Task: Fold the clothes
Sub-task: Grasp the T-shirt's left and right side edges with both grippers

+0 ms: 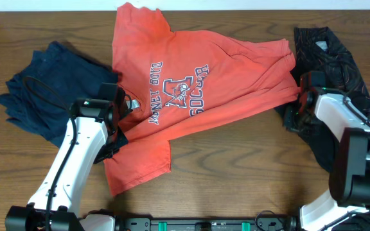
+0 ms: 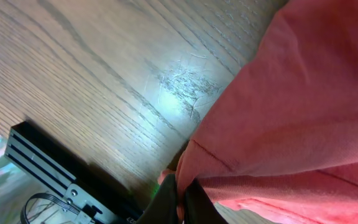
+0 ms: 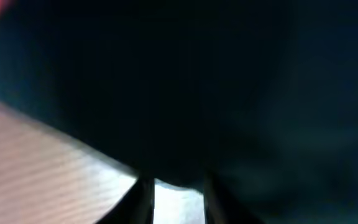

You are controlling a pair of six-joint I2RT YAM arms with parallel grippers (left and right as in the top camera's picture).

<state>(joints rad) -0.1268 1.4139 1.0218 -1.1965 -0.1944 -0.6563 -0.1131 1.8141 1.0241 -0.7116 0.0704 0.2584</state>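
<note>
Shirt (image 1: 198,70): coral-red, short-sleeved, on the middle of the table (image 1: 236,167). It lies rumpled and askew with the chest lettering up.

Left gripper (image 2: 180,202): pinched tight on a fold at the shirt's edge, probably to lift and carry it across for a fold.

Right gripper (image 1: 295,109): at the shirt's opposite side, against the black garment (image 1: 333,51). Its view is dark and blurred, so its state cannot be told.

Navy garment (image 1: 50,83): bunched at the left.

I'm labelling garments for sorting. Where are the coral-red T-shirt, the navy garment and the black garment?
coral-red T-shirt (image 1: 249,64): overhead view, plain fabric right of the lettering.
navy garment (image 1: 63,70): overhead view, its middle.
black garment (image 1: 342,64): overhead view, upper part.
</note>
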